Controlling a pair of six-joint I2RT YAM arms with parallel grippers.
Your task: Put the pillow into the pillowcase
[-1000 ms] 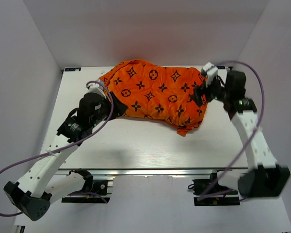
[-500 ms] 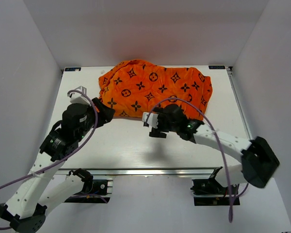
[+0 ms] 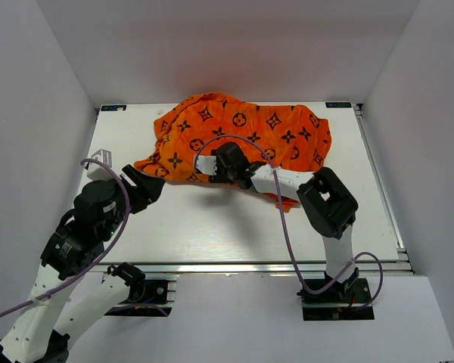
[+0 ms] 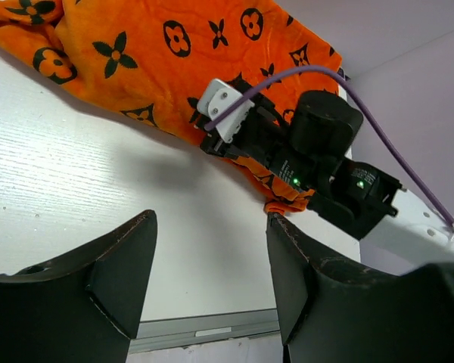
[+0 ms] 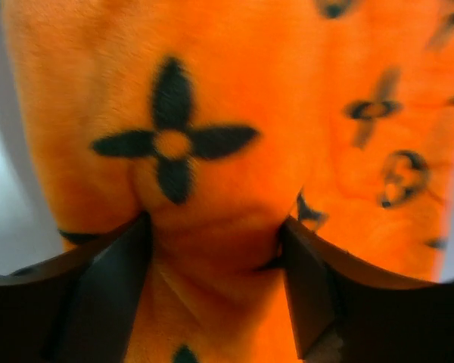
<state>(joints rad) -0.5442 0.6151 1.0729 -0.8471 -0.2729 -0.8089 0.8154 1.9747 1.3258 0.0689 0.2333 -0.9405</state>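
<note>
While no bare pillow shows in any view, the orange plush pillowcase [image 3: 250, 136] with black flower motifs looks stuffed and puffy. I'd judge insertion mostly done. What's left is probably pulling the slack edges over and squaring it up. Can't tell which end is the opening.

Left fingers [image 4: 129, 249]: spread wide, holding nothing, hovering over the white worktop [image 3: 212, 227] just beside the case's near-left corner flap [image 3: 147, 162].

Right fingers [image 5: 113, 272]: at the case's near edge, left of centre, also spread wide. A bulge of orange fabric pushes up between them; touching, but not clamped as far as I can see.

Pillowcase sits on the far half of the worktop, roughly centred. Long axis runs left-right, slightly skewed: the left end droops toward the near side and the right end is squarer. A small loose tail [image 3: 287, 201] hangs off the near-right edge beside the right arm.
</note>
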